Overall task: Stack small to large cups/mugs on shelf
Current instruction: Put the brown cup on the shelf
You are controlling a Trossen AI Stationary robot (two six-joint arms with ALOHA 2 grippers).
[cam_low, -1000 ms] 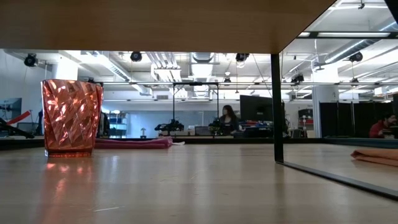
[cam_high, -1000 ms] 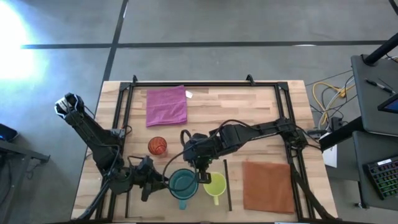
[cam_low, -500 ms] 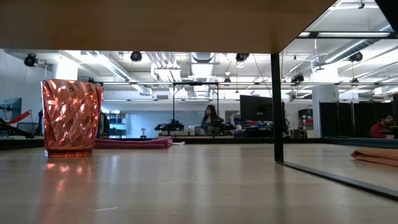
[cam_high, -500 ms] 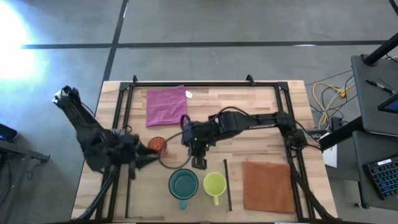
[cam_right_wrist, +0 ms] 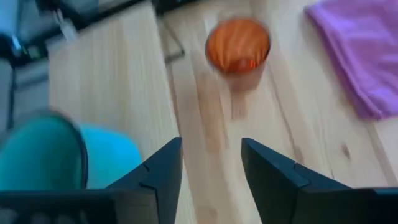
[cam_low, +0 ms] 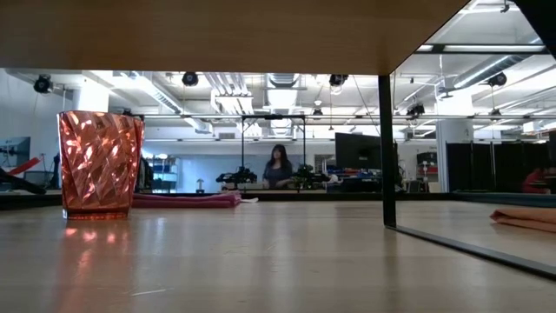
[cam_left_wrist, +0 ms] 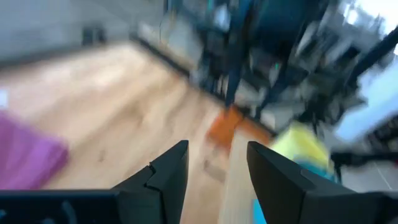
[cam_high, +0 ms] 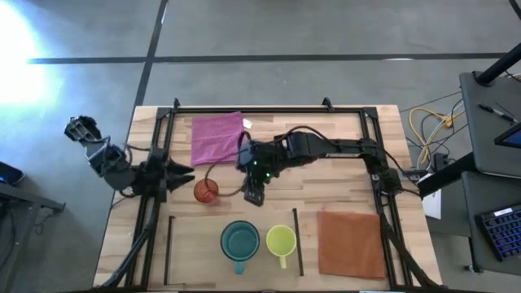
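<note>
While fingers stand apart: both empty, right claw beside red-orange cup, left claw nearby.

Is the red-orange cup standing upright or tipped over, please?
Upright: the red-orange cup stands on its base, open mouth facing up in the high view.

A glossy, faceted translucent red-orange plastic cup stands on the smooth pale wood-plank tabletop, beside a soft matt magenta cloth.

Cup stands behind two mugs, before cloth.
</note>
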